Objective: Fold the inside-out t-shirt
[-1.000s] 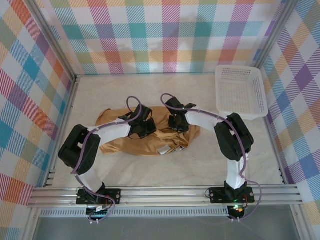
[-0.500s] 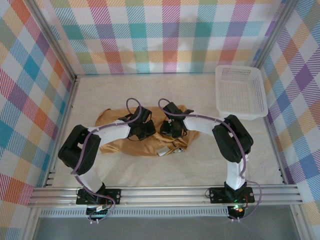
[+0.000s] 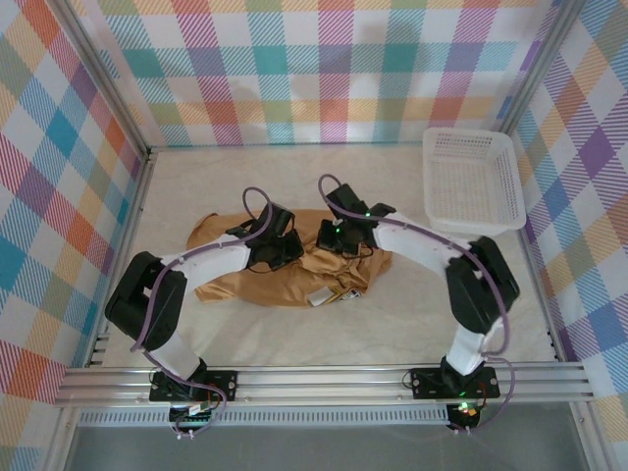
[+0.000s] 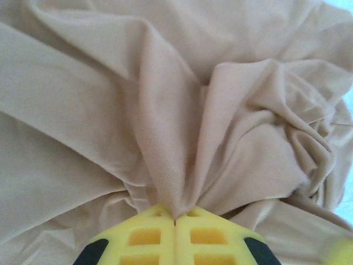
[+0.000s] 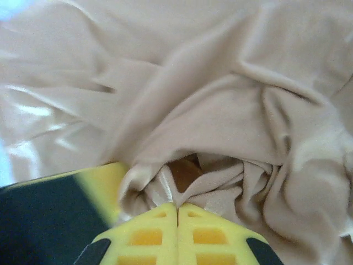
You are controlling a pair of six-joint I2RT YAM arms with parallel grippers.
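The tan inside-out t-shirt (image 3: 240, 280) lies crumpled on the table's middle, a small white label (image 3: 322, 294) at its near edge. My left gripper (image 3: 283, 247) sits over the shirt's centre. In the left wrist view its yellow jaws (image 4: 175, 220) are shut on a pulled-up ridge of the t-shirt (image 4: 165, 143). My right gripper (image 3: 334, 238) is just right of it, above the shirt's right part. The right wrist view has its jaws (image 5: 177, 207) shut on a bunched hem fold of the t-shirt (image 5: 220, 121), with the other gripper's yellow finger (image 5: 96, 182) close at the left.
A white mesh basket (image 3: 471, 180) stands at the back right corner. Checked walls enclose the pale table (image 3: 412, 314) on three sides. A metal rail (image 3: 314, 383) with both arm bases runs along the near edge.
My right gripper has shut on the shirt's fabric and shifted up and slightly left. The left gripper stayed shut on its fold and barely moved.
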